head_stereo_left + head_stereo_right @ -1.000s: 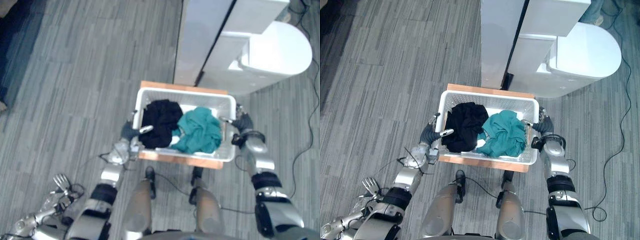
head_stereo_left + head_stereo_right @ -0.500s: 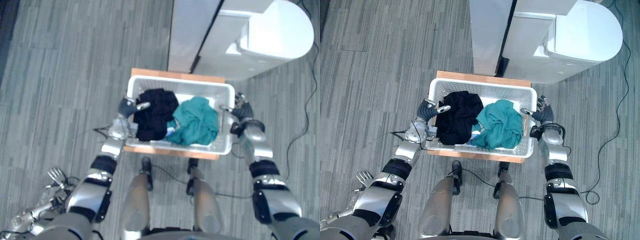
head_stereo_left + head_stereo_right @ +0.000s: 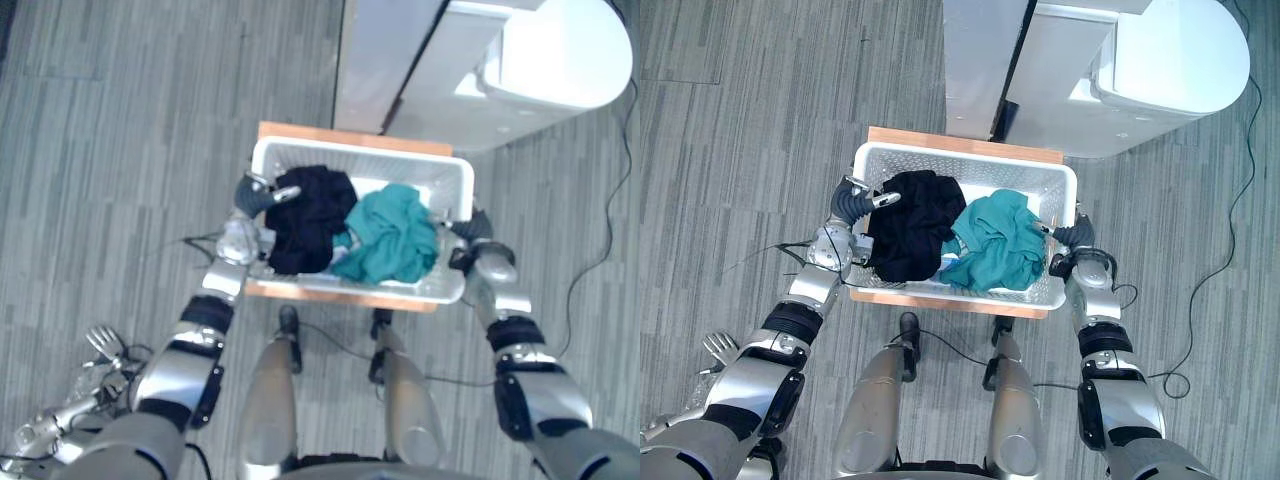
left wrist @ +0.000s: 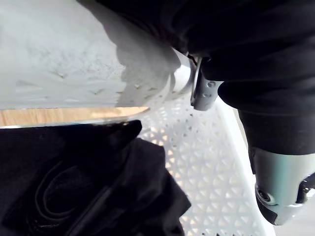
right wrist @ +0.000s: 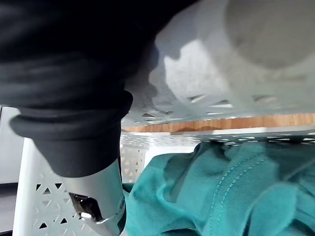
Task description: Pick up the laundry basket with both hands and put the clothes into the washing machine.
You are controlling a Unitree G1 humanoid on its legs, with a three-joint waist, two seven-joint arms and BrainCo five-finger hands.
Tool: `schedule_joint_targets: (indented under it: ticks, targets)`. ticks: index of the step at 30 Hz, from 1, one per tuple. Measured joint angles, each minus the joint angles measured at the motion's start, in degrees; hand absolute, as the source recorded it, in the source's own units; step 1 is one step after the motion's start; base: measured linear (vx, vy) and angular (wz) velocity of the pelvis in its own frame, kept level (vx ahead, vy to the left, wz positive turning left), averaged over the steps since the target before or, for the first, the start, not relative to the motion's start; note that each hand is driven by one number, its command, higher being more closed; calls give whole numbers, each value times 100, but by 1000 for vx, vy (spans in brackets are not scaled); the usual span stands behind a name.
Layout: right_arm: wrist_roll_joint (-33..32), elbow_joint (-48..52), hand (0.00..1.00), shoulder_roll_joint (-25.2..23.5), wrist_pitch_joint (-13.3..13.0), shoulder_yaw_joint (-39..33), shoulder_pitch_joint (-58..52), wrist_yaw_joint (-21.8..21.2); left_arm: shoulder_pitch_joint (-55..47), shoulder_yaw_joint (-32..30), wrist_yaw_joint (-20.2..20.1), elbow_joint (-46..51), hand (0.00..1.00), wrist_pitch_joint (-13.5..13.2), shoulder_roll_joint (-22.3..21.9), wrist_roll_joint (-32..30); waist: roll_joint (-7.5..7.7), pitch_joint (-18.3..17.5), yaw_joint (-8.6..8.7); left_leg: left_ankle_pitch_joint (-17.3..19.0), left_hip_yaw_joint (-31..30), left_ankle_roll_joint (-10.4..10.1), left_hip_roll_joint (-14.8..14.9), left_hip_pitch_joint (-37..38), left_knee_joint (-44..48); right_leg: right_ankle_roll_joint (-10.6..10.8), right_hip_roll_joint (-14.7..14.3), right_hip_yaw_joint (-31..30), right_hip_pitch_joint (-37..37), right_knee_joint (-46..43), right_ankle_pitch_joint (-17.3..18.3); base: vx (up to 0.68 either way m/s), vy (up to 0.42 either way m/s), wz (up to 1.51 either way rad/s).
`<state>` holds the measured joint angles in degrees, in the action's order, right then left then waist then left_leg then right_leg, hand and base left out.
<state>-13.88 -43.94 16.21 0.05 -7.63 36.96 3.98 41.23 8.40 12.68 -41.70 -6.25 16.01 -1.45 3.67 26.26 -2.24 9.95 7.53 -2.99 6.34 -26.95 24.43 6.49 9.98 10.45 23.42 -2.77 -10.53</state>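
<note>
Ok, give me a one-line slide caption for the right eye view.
Left hand and right hand are open at the laundry basket's ends; black garment and teal garment inside, washing machine beyond.

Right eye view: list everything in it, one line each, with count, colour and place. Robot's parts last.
White perforated plastic laundry basket: one, white, centre, over the stand.
Black garment: one, black, in the basket's left half.
Teal garment: one, teal, in the basket's right half.
Light wooden stand: one, tan, under the basket.
White washing machine: one, white, beyond the basket, far right.
Pale grey cabinet: one, grey, left of the washing machine.
Striped carpet floor: grey, all around.
Left hand: one, dark-covered, at the basket's left rim, thumb hooked over it.
Right hand: one, at the right rim, thumb hooked over it.
</note>
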Motion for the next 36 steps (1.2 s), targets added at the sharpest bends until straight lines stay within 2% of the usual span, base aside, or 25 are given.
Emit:
schedule_joint_targets:
  ticks: [5, 6, 7, 16, 24, 29, 31, 35, 36]
  targets:
    - [-25, -336, 0, -2, -149, 169, 107, 8, 42, -2, 17, -2, 0, -67, 11, -93, 57, 23, -4, -4, -68, -2, 6, -43, -3, 0, 2, 63, 0, 1, 0, -12, 2, 5]
    - [-29, -399, 0, -2, -161, 176, 110, 7, 45, -2, 17, -2, 100, -68, 12, -98, 61, 21, -2, -7, -78, -6, 5, -48, -4, 0, 2, 71, 0, 1, 0, -4, 6, 7]
    - [-113, -442, 100, -2, -184, 191, 107, 5, 51, -1, 19, -2, 100, -70, 12, -148, 70, 16, 0, -13, -106, -14, 5, -60, -9, -1, 2, 95, -1, 1, 0, -1, 5, 6]
    - [-531, -871, 100, 39, -261, 358, 183, -44, 287, 7, 35, -243, 100, -80, 67, -157, 125, -15, 6, -166, -219, -39, 12, -60, -140, -5, 0, 220, -15, 4, -2, -1, -2, 6]
    - [-583, -1270, 100, 15, -284, 442, 283, -42, 385, 227, -2, -557, 100, -71, 240, -172, 130, -19, -14, -168, -182, -45, 71, 155, -154, -34, -80, 201, -216, 88, -23, 2, -1, -1]
    - [-575, -1366, 100, 36, -135, 549, 222, -42, 257, 356, -48, -667, 100, 24, 272, -220, 133, -23, -13, -164, -96, -47, 78, 419, -193, -33, -79, 148, -419, 91, -23, 2, 13, -4]
    - [-566, -1372, 100, 2, -22, 553, 38, -46, 95, 582, -230, -683, 100, 101, 372, -362, 132, -41, -21, -163, -67, -48, 75, 637, -261, -34, -70, 114, -586, 97, -18, -2, 20, -8]
    - [-443, -1370, 100, -16, 164, 552, -694, -70, -569, 1066, -647, -511, 100, 217, 436, -541, 90, -502, 0, -164, -2, -48, 37, 903, -457, -9, -30, 101, -782, 188, 48, 35, 20, -2]
    - [-371, -1362, 100, 7, 286, 516, -1077, -138, -976, 1224, -874, -370, 100, 265, 438, -607, 36, -711, 18, -165, -17, -49, 11, 1054, -553, 14, -13, 141, -918, 213, 79, 72, 25, 8]
